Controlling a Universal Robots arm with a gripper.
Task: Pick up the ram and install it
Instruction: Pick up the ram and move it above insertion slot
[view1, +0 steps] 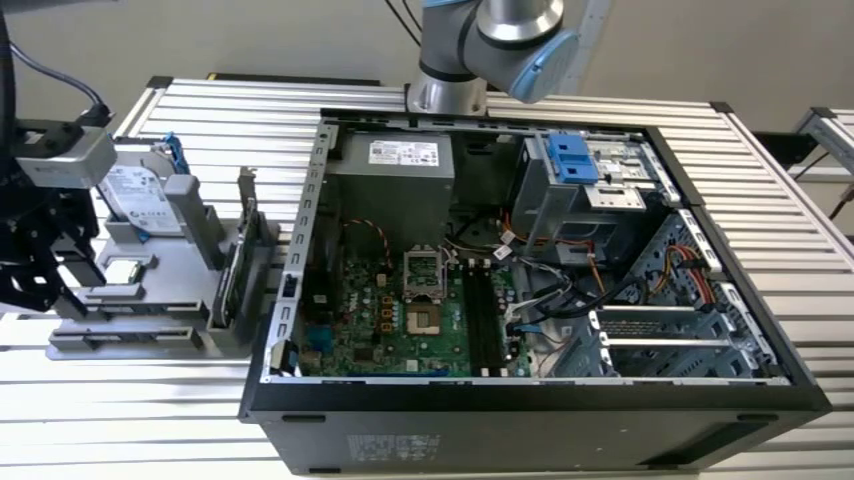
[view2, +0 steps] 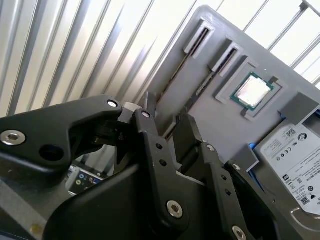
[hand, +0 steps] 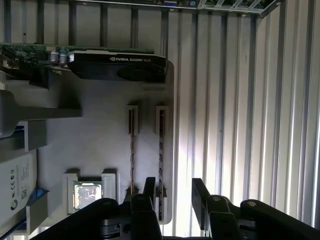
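as gripper (hand: 173, 192) hovers, ram (hand: 161, 150) stands edge-up along holder (hand: 100, 145).

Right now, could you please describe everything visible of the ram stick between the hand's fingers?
The ram shows edge-on: a long, thin, dark board standing on its edge in the gray holder, its far end in a raised slot bracket. The open hand straddles its near end; contact is unclear.

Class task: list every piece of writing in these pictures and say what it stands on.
Black expansion card: pale product lettering, a brand name, not quoted here.
Hard drive label: print too small to read.
Power supply sticker: too small to read.
Computer case front sticker: too small to read.
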